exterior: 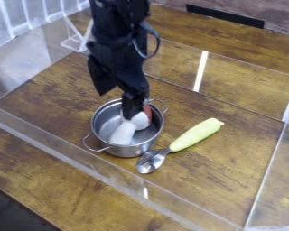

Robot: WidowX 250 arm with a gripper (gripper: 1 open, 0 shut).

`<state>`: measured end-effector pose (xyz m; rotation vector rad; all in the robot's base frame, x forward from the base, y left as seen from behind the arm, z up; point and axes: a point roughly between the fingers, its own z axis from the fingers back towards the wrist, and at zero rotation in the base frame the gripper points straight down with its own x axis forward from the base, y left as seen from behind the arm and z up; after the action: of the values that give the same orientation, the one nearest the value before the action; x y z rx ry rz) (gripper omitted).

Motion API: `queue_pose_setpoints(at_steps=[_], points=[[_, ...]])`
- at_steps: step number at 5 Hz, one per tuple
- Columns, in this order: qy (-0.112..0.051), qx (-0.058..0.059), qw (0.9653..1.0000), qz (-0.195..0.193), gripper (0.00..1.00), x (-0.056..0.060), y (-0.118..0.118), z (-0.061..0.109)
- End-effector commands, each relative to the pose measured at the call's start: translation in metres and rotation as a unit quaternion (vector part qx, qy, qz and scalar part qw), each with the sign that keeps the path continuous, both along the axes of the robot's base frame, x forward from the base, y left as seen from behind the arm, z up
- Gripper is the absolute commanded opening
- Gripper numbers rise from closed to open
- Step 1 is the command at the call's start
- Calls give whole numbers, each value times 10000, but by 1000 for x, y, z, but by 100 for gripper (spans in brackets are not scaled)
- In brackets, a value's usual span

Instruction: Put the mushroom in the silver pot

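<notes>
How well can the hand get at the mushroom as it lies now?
Probably yes: the mushroom lies in the open silver pot, uncovered, and the open hand hangs right over its cap. Only the pot's low wall stands near.

mushroom [126, 129] in pot [107, 141]; corn cob [197, 133] right, spoon [152, 161] before.
</notes>
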<state>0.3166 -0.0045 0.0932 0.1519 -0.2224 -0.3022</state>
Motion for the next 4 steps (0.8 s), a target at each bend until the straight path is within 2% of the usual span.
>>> queue_pose_setpoints(at_steps=[1,3,4], points=[[-162,-36,9999,27,100,7,3,4],[-89,-59,9999,7,100,10,-1,-4],[-54,-68,9999,-69,100,7,-5,-11]])
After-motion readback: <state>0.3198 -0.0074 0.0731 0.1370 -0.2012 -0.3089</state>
